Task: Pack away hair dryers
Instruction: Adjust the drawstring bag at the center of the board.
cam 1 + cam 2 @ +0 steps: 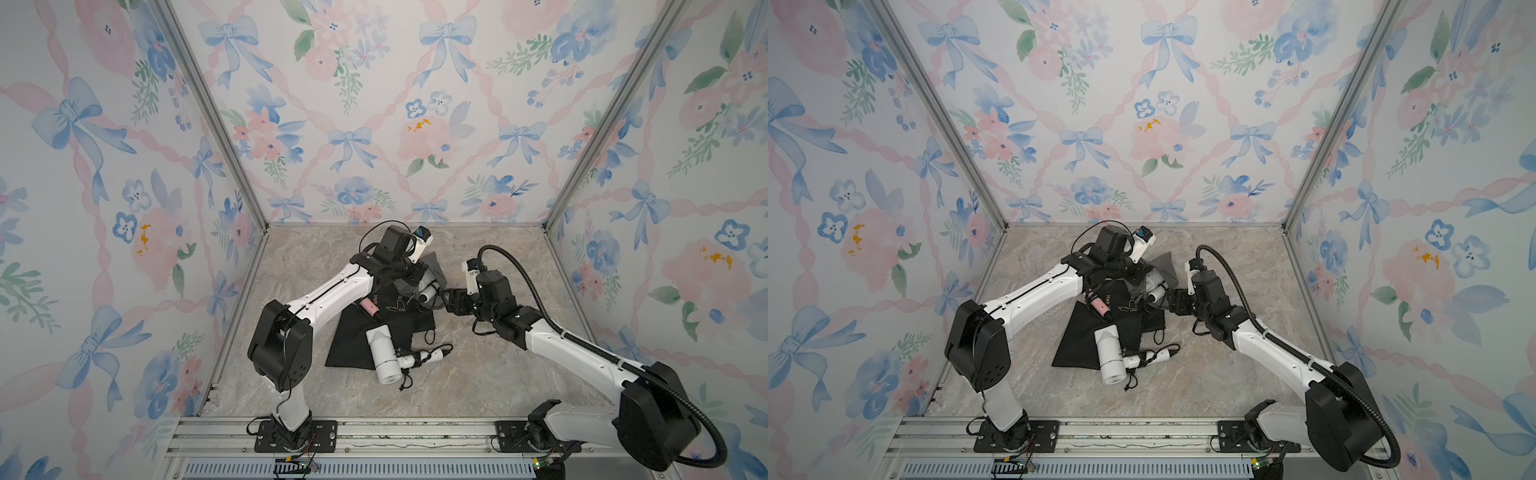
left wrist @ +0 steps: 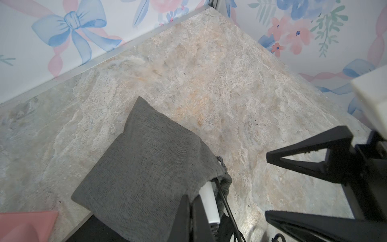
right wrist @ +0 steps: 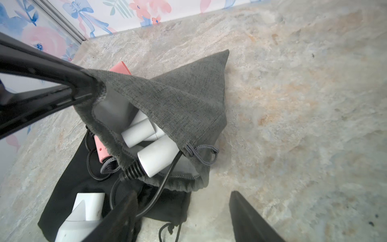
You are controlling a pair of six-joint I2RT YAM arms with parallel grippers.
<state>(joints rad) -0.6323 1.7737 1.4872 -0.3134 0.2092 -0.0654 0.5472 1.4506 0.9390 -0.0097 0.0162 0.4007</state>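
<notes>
- Your left fingers [image 3: 87, 92] are pinched tight on the rim of the grey pouch [image 3: 188, 94]. They lift that side so the mouth gapes toward your right arm.
- Your right fingers [image 1: 446, 301] stand wide apart just in front of that mouth and grip nothing. A black cord [image 3: 161, 188] runs close past one of them (whether it touches, I cannot tell).
- Between the two sets of fingers, one white hair dryer [image 3: 158, 159] lies in the pouch mouth. Most of its body is inside the cloth. The handle end with its ribbed cord collar pokes out over the rim, and the cord trails out toward the right fingers.
- Just past the left fingers, on the side away from the right ones, the pink hair dryer [image 1: 369, 308] lies on the black pouch [image 1: 353, 345], partly under your left arm.
- Farther from both sets of fingers, toward the arm bases, the second white hair dryer [image 1: 384, 353] rests across the edge of the black pouch, half on the bench [image 1: 478, 374], its cord bundled beside the handle.
- By my reading you are early in the job. One dryer of three is partly bagged, with its handle end and cord yet to go in and the drawstring not drawn. The pink and the second white one are not yet packed.
</notes>
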